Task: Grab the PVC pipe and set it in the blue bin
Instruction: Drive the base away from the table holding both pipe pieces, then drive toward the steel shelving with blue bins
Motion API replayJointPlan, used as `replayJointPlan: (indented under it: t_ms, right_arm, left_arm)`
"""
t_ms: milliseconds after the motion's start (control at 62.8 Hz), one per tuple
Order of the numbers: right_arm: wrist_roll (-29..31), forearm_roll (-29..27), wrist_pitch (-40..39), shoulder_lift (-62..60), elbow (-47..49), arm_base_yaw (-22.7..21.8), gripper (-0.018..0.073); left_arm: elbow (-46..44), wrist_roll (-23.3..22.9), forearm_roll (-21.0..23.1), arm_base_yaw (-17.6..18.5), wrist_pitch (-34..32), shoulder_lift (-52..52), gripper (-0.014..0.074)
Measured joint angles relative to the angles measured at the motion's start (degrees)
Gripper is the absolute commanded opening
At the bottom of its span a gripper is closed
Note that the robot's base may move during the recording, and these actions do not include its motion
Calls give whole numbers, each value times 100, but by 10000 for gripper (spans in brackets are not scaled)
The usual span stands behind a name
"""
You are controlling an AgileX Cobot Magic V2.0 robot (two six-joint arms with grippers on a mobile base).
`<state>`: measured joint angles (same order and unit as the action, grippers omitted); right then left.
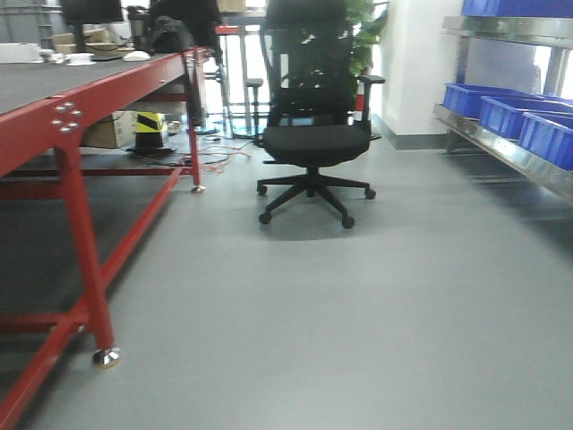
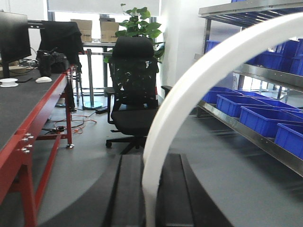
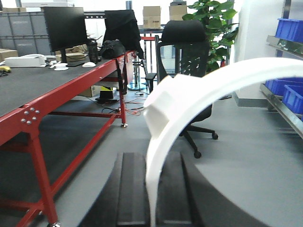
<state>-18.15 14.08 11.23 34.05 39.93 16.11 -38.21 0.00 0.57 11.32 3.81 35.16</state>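
my right gripper (image 3: 151,189) is black, and the small, tightly curved plastic pvc pipe (image 3: 189,99) in it is plain white. my left gripper (image 2: 150,194) is the same black; the long, shallow plastic arc strip (image 2: 199,80) it carries is white too. the steel-framed table (image 1: 85,242) has red legs under a dark grey top. the plastic storage bins (image 1: 488,106) are bright blue on a silver metal shelf (image 1: 501,148). the mesh office chair (image 1: 313,139) is black and the smooth floor (image 1: 358,313) pale grey. a striped object (image 1: 148,123) under the table is yellow and black.

Low front camera facing office chair (image 1: 313,143), wrist cameras close over their fingers (image 2: 128,194), all sharing chair, red-framed table (image 1: 54,82).
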Motion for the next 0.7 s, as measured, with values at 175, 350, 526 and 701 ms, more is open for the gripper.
replayJointPlan:
  t_ms: [175, 350, 526, 701]
  right_arm:
    - [0, 0, 0, 0, 0, 0, -163]
    - [0, 0, 0, 0, 0, 0, -163]
    - [0, 0, 0, 0, 0, 0, -163]
    - [8, 0, 0, 0, 0, 0, -163]
  left_arm:
    - [0, 0, 0, 0, 0, 0, -111]
    - [0, 0, 0, 0, 0, 0, -111]
    - [0, 0, 0, 0, 0, 0, -111]
    - [0, 0, 0, 0, 0, 0, -111]
